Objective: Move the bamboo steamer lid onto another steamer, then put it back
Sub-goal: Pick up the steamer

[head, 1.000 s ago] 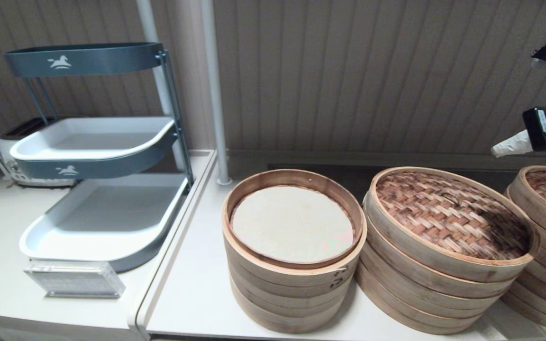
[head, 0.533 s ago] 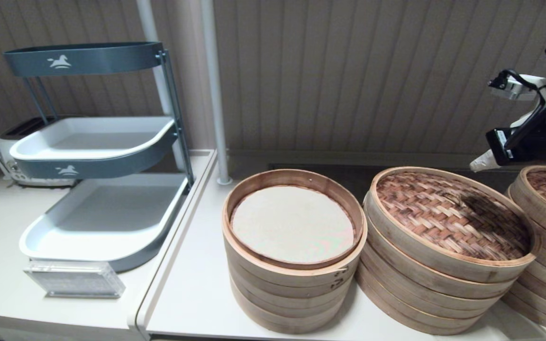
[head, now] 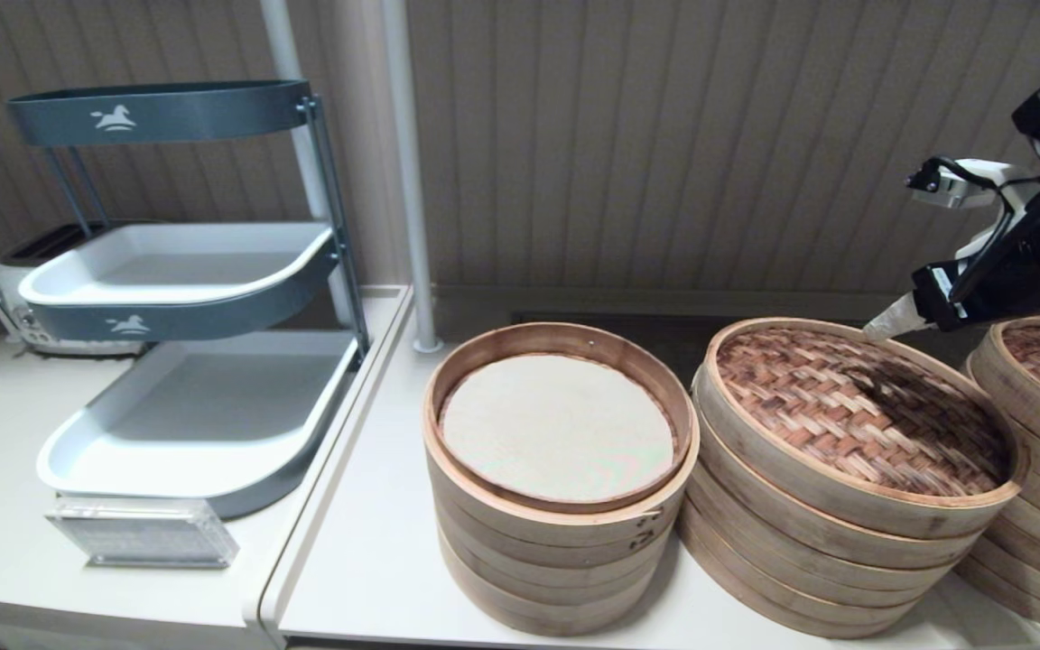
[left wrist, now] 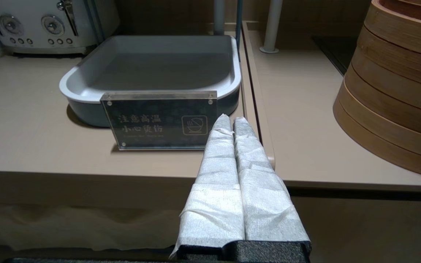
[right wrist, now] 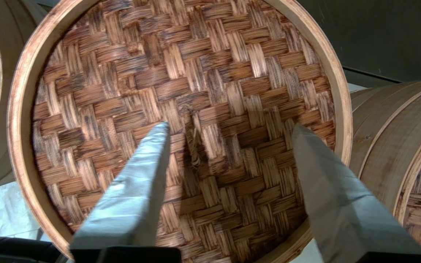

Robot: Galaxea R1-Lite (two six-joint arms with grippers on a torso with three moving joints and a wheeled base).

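Observation:
The bamboo steamer lid (head: 858,411), with a pale rim and pinkish-tan weave, lies on the middle stack. Its small centre loop (right wrist: 194,146) shows in the right wrist view. My right gripper (head: 890,322) hovers open above the lid's far right rim, holding nothing. In the right wrist view the gripper (right wrist: 230,127) spreads over the weave (right wrist: 181,76), with the loop close to one finger. Another steamer (head: 1039,451), with a darker brown lid, stands at the far right edge, and its side (right wrist: 397,135) shows in that view. My left gripper (left wrist: 232,118) is shut and empty, parked low before the counter's front edge.
An open steamer stack with a white liner (head: 556,424) stands left of the middle stack. Further left are a grey tiered tray rack (head: 195,397), a clear warning sign (head: 141,533) and a toaster (head: 28,298). A white pole (head: 407,171) rises behind.
My right gripper has swung left and down, from the frame's right edge to above the middle lid's far right rim. Nothing else has moved.

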